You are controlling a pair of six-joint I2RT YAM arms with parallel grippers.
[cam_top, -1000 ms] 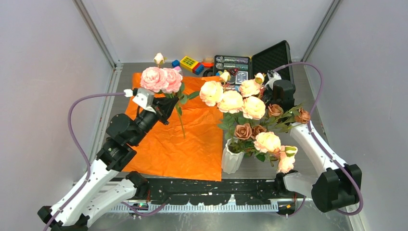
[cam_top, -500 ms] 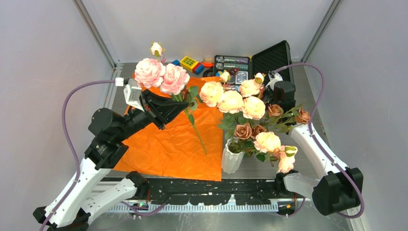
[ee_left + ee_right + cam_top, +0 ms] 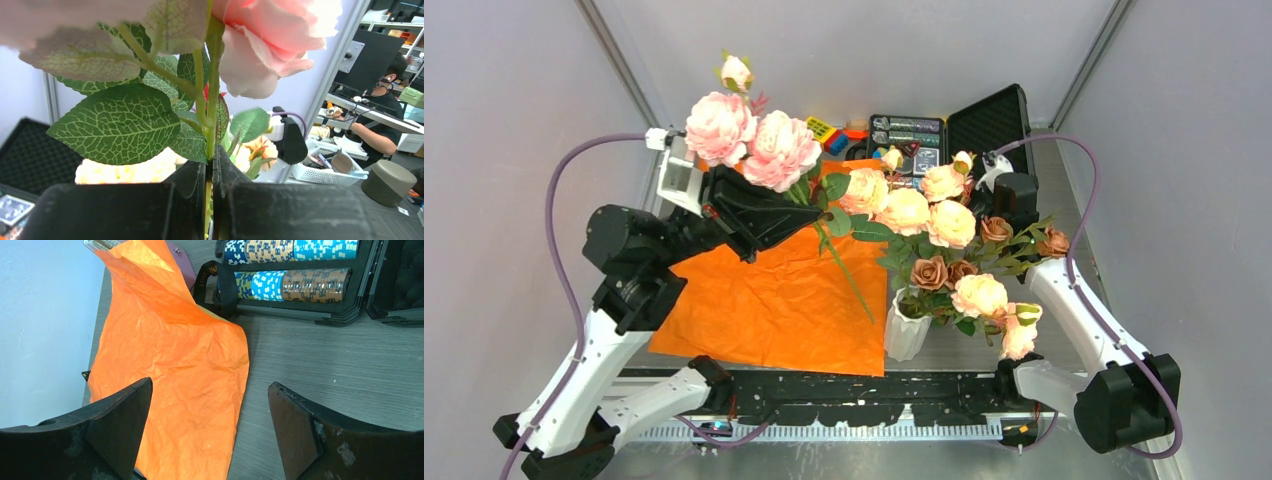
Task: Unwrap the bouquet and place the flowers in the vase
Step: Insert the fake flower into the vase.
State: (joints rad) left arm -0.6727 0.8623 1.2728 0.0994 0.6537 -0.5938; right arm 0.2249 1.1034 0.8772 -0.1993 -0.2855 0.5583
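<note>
Left claw (image 3: 210, 172) here: I'm pinched shut on the green stem (image 3: 214, 100) of a pink rose sprig (image 3: 752, 140), and my wrist view shows that stem squeezed right between my two black fingers (image 3: 187, 182) with leaves fanning out above. From the top view I'm holding it up in the air over the far right part of the orange paper (image 3: 774, 300). The blooms sit up and to the left, with a little cream bud (image 3: 736, 72) topping it off. The bare end of the stem slants down to the right and ends just left of the vase (image 3: 907, 330). Can't tell if it's touching anything down there.

The vase is the small white ribbed one. It stands upright near the front edge of the table (image 3: 1059, 170), right by the paper's near right corner. It's already stuffed with roses (image 3: 924, 215), cream and peach up top, a few brownish ones lower down, and one peach head drooping off to the right.

The paper is spread flat and crinkly across the left half of the table, nothing wrapped in it.

My right claw (image 3: 210, 390) is spread wide with nothing in it. It's parked at the far right behind the vase bunch, looking down at the paper's far corner and the chip case (image 3: 290, 270).
</note>
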